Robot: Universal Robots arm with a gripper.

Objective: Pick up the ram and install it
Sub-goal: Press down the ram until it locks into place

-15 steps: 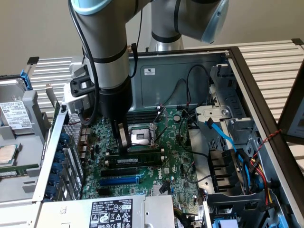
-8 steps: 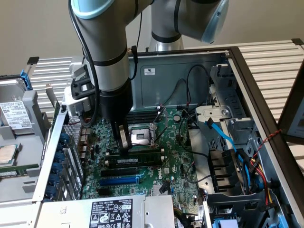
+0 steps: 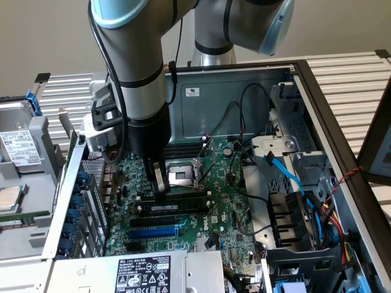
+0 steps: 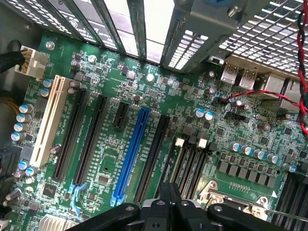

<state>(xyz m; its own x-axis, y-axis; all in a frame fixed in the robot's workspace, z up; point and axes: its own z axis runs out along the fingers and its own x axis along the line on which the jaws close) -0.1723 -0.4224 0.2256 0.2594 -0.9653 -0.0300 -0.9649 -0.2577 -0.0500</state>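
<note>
The ram (image 3: 186, 195) is a long dark stick standing on edge in a memory slot on the green motherboard (image 3: 227, 204), just in front of the CPU socket (image 3: 183, 176). My gripper (image 3: 160, 188) reaches straight down into the open computer case, with its fingers shut. Their tips are at the ram's end towards the exterior view's left. I cannot tell whether they pinch it or only press on its top edge. In the wrist view the shut gripper (image 4: 170, 195) hangs over the black memory slots (image 4: 190, 163), beside the blue expansion slot (image 4: 130, 154).
Black slots and the blue expansion slot (image 3: 153, 231) lie in front of the ram. A drive cage (image 3: 287, 159) with blue cables (image 3: 287, 177) fills the exterior view's right. The power supply (image 3: 146, 271) sits at the front. The case walls and the rear bracket (image 3: 79, 183) hem the arm in.
</note>
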